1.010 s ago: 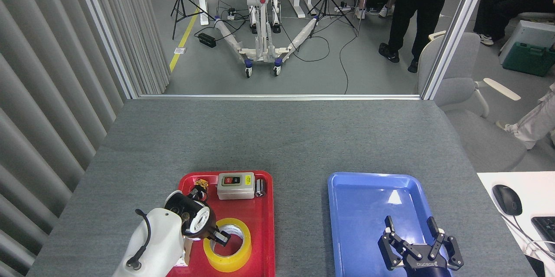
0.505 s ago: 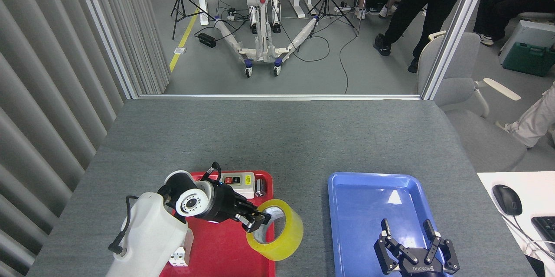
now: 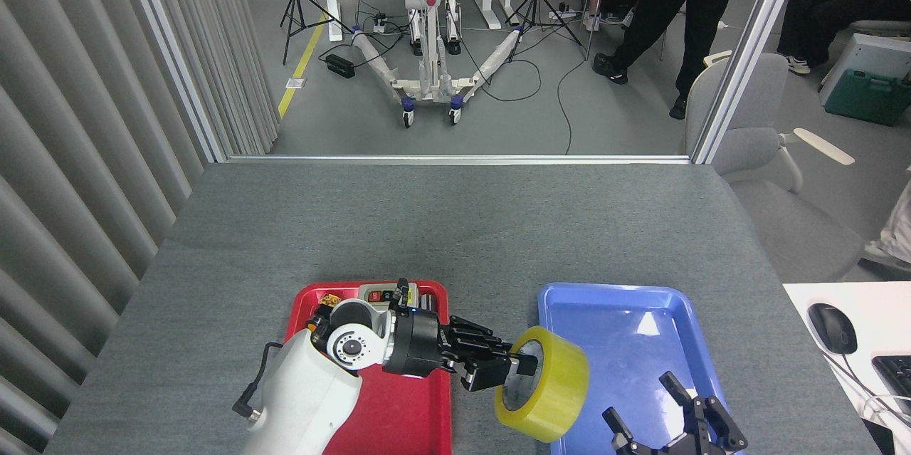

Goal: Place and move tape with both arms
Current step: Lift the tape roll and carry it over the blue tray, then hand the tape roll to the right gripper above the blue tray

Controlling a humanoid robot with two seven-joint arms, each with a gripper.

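Tape (image 3: 551, 391): yellow roll, held on edge above the gap between the red tray (image 3: 370, 419) and blue tray (image 3: 626, 341), overlapping the blue tray's left rim. Left gripper (image 3: 509, 368): fingers clamped on the roll's rim, one reaching into the core. Right gripper (image 3: 676, 423): high over the blue tray's near end, fingers spread apart, holding nothing. Red tray: grey switch box (image 3: 377, 293) at far end. Counter (image 3: 455, 227): grey.

L claw (image 3: 514, 368) clamped shut; R claw (image 3: 676, 412) fingers spread.
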